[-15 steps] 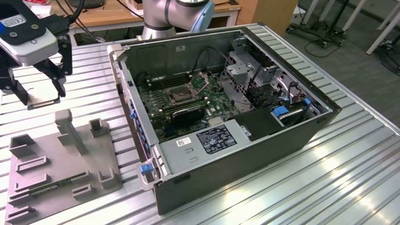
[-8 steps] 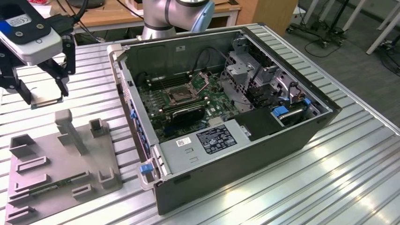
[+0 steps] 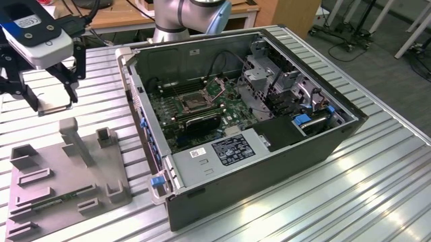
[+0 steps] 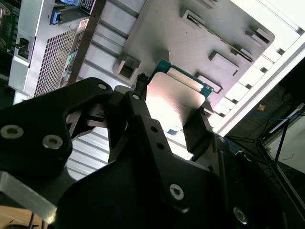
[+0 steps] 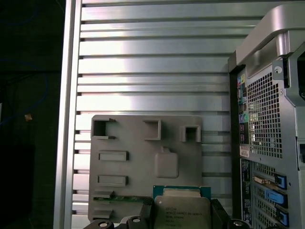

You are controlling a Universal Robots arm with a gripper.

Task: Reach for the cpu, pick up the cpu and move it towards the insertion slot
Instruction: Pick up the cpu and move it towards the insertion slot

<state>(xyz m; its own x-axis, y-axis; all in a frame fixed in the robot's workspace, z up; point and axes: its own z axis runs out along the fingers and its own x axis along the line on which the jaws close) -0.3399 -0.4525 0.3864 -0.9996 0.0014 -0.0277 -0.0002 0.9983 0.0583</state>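
Gripper [image 3: 52, 103] is up in the air at the exterior view's left, above the ribbed metal table [image 3: 377, 171] and just behind the grey plastic tray [image 3: 64, 176]. Arm comes in from the upper left corner of that view, wrist block tipped, fingers [image 3: 67, 83] pointing down. A second arm's base stands behind the computer case [image 3: 269, 151].

Fingers are pinched on the cpu [image 3: 55, 107], one on each opposite edge. The chip is held flat, clear of the tray and table. In the second wrist view the cpu [image 4: 174, 98] sits between two black fingers [image 4: 198, 131], silver-beige top lit bright, green board edge showing at its far side. In the first wrist view the cpu [image 5: 181, 210] appears with the tray [image 5: 143, 157] beyond it; a green memory stick [image 5: 121, 198] lies in a tray slot.

The insertion slot [image 3: 195, 103] is inside the open case, on the green board, well apart from the gripper toward the exterior view's right. Its frame looks open, though that is hard to judge.
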